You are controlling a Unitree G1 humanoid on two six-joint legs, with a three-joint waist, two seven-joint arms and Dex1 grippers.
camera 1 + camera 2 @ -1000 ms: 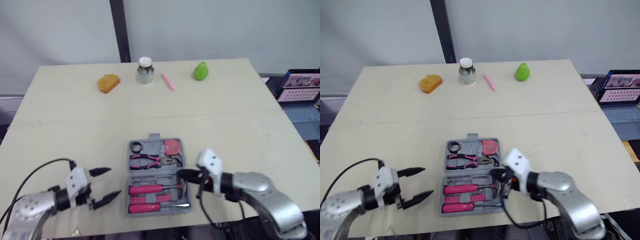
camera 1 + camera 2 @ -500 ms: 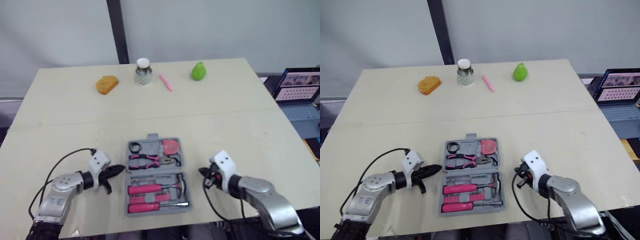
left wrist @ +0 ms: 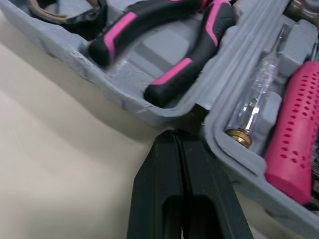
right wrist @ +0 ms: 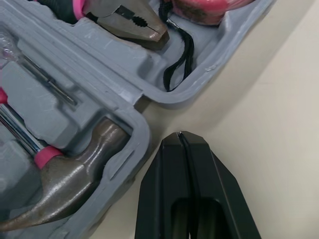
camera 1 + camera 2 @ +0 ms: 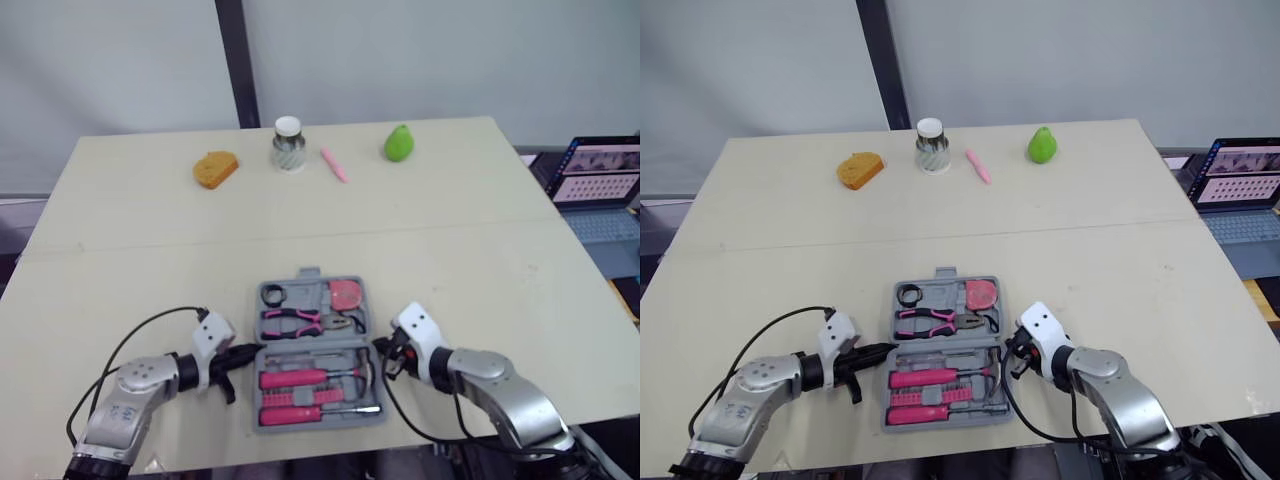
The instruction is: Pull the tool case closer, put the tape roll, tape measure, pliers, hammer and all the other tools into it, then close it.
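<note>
The grey tool case (image 5: 262, 352) lies open near the table's front edge. Its far half holds the black tape roll (image 5: 272, 295), the pink tape measure (image 5: 345, 294) and the pliers (image 5: 300, 322). Its near half holds the hammer (image 5: 322, 378) and a pink-handled screwdriver (image 5: 300, 412). My left gripper (image 5: 248, 354) is shut, its tip at the notch between the two halves on the case's left side (image 3: 194, 112). My right gripper (image 5: 381, 348) is also shut, with its tip at the matching notch on the right (image 4: 142, 102), beside the hammer head (image 4: 75, 184). Neither holds anything.
Along the far edge stand an orange bread-like piece (image 5: 215, 167), a small jar (image 5: 287, 143), a pink pen (image 5: 335, 164) and a green pear (image 5: 399, 142). A laptop (image 5: 600, 190) sits off the table's right side.
My left gripper has shut and moved right up to the case's left side. My right gripper drew away to the right, then came back to the case's right side.
</note>
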